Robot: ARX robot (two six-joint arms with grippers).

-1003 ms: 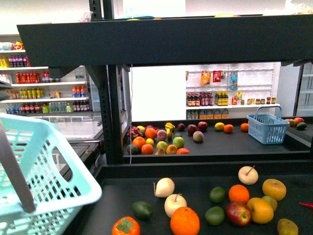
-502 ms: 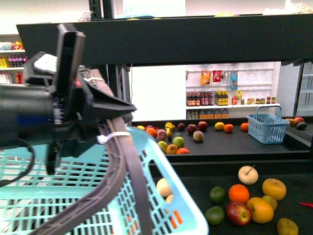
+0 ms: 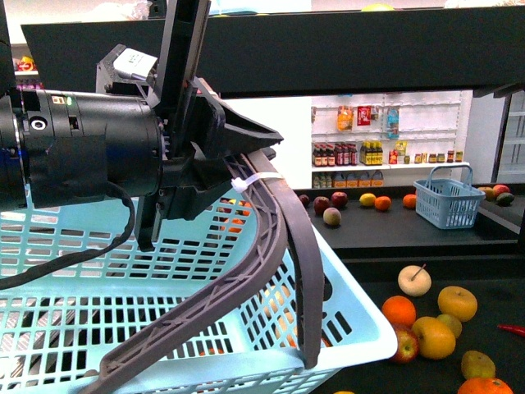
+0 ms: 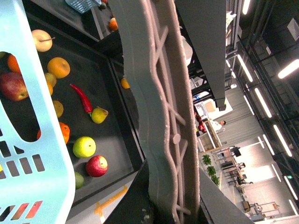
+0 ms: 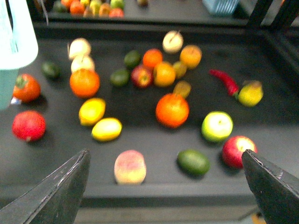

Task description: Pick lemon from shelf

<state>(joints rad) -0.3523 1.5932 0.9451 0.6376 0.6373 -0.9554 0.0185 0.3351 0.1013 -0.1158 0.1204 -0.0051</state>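
Note:
In the right wrist view the lemon (image 5: 106, 129), a bright yellow oval, lies on the shelf's black tray (image 5: 154, 144) beside a similar yellow-orange fruit (image 5: 92, 111). My right gripper (image 5: 164, 156) hangs open above the tray's front part, and the lemon sits just inside one fingertip (image 5: 77, 168). My left gripper (image 3: 246, 176) is shut on the grey handle (image 3: 287, 238) of a light blue basket (image 3: 82, 328). The handle (image 4: 159, 93) runs down the middle of the left wrist view. The lemon lies at or below the bottom edge of the front view.
Oranges (image 5: 172, 110), a peach (image 5: 130, 166), an avocado (image 5: 193, 162), apples (image 5: 237, 150) and a red chili (image 5: 224, 80) are scattered over the tray. A small blue basket (image 3: 447, 205) stands on the rear tray. White store shelves of bottles (image 3: 369, 156) lie beyond.
My left arm has swung up and to the right with the basket. It now covers the left and middle of the front view and hides the fruit there.

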